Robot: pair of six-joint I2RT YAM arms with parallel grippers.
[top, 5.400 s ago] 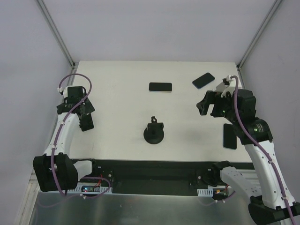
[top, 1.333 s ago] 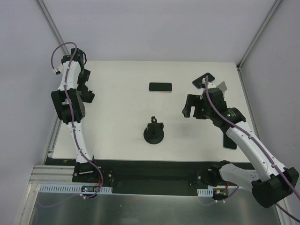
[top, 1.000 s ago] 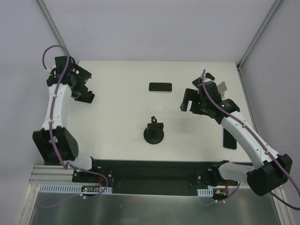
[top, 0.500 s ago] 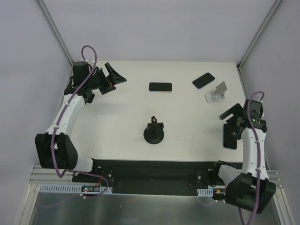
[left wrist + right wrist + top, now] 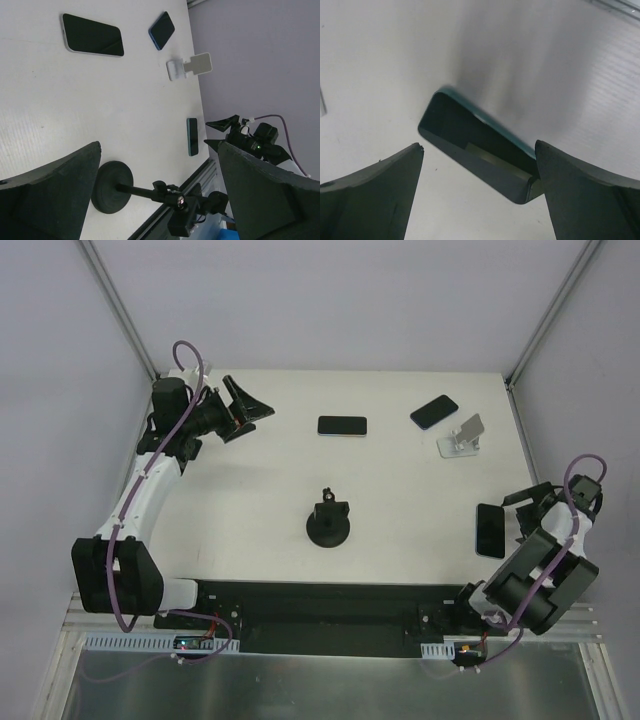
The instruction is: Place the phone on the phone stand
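Right wrist view blurred; teal phone (image 5: 465, 142) has one end hard to make out beside a finger (image 5: 580, 190). Phones: three. From central black stand (image 5: 328, 522), black phone (image 5: 342, 425) lies at 12 o'clock, blue phone (image 5: 434, 411) 1–2, teal 3. Stands: two, white stand (image 5: 461, 435) at 2. Both apart, empty: left tool (image 5: 252, 410), right tool (image 5: 522, 516).

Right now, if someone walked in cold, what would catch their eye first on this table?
Probably the black phone stand alone mid-table, holding nothing, with three phones lying flat around it: a black phone far middle, a blue phone far right beside a small white stand, a teal-edged phone at the right edge. The right fingers are open by that last phone; the left fingers gape wide at far left.
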